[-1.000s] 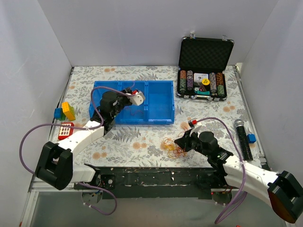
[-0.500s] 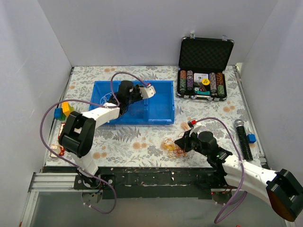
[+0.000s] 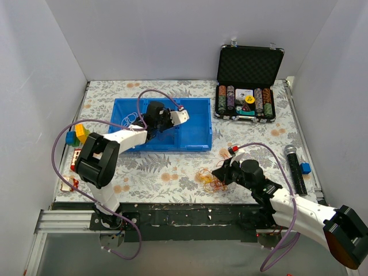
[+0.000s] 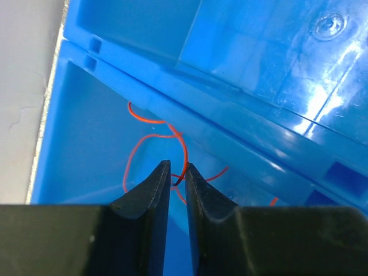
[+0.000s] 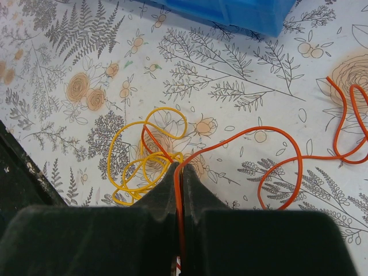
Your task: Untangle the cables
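My right gripper (image 5: 179, 165) is shut on an orange-red cable (image 5: 276, 135) that curls away to the right over the floral table. A yellow cable (image 5: 135, 167) lies coiled just left of its fingertips. From the top view this tangle (image 3: 208, 179) lies left of the right gripper (image 3: 220, 172). My left gripper (image 4: 175, 167) is down inside the blue bin (image 4: 259, 69), jaws a narrow gap apart. A thin red cable (image 4: 141, 141) lies on the bin floor and loops up between the tips. In the top view the left gripper (image 3: 171, 119) is over the bin (image 3: 195, 123). Thin white loops (image 3: 131, 119) show in its left compartment.
An open black case of poker chips (image 3: 247, 86) stands at the back right. A black microphone (image 3: 293, 167) and a small blue block (image 3: 305, 168) lie at the right edge. Coloured toy blocks (image 3: 79, 135) and a red toy phone (image 3: 79, 158) sit at the left edge.
My left arm has swung its elbow up and reached further into the blue bin, then shifted slightly. The right arm and the floor tangle have not moved.
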Controlling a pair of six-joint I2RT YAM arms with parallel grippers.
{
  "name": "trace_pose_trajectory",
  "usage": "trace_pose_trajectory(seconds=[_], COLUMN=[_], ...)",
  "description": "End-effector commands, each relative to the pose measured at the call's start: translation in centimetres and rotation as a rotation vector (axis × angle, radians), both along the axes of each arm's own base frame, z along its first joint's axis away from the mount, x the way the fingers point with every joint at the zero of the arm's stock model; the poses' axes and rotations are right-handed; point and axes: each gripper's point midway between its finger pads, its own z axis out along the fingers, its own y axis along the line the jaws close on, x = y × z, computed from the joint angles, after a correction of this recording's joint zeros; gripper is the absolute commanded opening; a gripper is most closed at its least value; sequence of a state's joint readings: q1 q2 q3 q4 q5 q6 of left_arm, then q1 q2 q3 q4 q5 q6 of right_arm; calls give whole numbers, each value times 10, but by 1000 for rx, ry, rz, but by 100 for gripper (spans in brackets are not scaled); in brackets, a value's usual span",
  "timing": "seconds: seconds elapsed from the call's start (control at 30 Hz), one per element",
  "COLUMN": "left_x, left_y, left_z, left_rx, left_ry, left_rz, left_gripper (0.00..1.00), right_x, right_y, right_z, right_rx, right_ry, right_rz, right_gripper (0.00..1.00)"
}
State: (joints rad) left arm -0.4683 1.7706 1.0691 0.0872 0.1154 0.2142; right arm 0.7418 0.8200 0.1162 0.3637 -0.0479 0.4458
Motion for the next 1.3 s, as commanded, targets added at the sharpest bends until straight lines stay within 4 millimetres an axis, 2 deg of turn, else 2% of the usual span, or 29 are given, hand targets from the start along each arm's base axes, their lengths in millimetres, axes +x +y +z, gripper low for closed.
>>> trace_pose_trajectory(seconds=[0.0,0.07,0.13,0.27,0.33,0.4,0.47,0.53,0.6,0.67,0.77,0.83,0.97,1.07,1.27], left_x=[-11,-8,3,3,-10,-32,-62,-97,-136,-172,-216,-234,-252,-256,-264], left_y=[13,21,25,33,30,24,13,-2,-22,-41,-61,-70,-85,-93,-106], left_z=[19,28,57,117,145,177,199,208,200,183,137,108,71,57,58], left_rx=[-15,5,-38,-133,-177,-232,-287,-335,-350,-353,-329,-296,-287,-296,-326], left_ry=[1,-17,-65,-133,-170,-216,-234,-209,-137,-36,123,186,328,401,468], left_rz=[35,61,110,127,79,0,-115,-249,-374,-484,-604,-660,-699,-723,-803], left_gripper=[22,43,59,70,75,79,87,89,91,91,91,91,89,89,73], right_x=[8,8,7,6,5,5,3,2,2,1,1,2,-1,-4,-2], right_y=[9,9,9,9,11,13,17,21,26,32,38,39,35,33,33], right_z=[22,24,23,27,31,36,43,51,62,73,86,87,81,78,76], right_rx=[57,62,63,73,83,91,105,117,132,151,159,145,141,148,136], right_ry=[-52,-57,-57,-74,-84,-99,-117,-136,-158,-185,-204,-200,-192,-187,-186], right_rz=[-1,-1,4,14,24,38,64,91,122,158,189,193,188,182,183], right_gripper=[1,1,1,1,1,1,1,1,1,1,1,1,1,1,1])
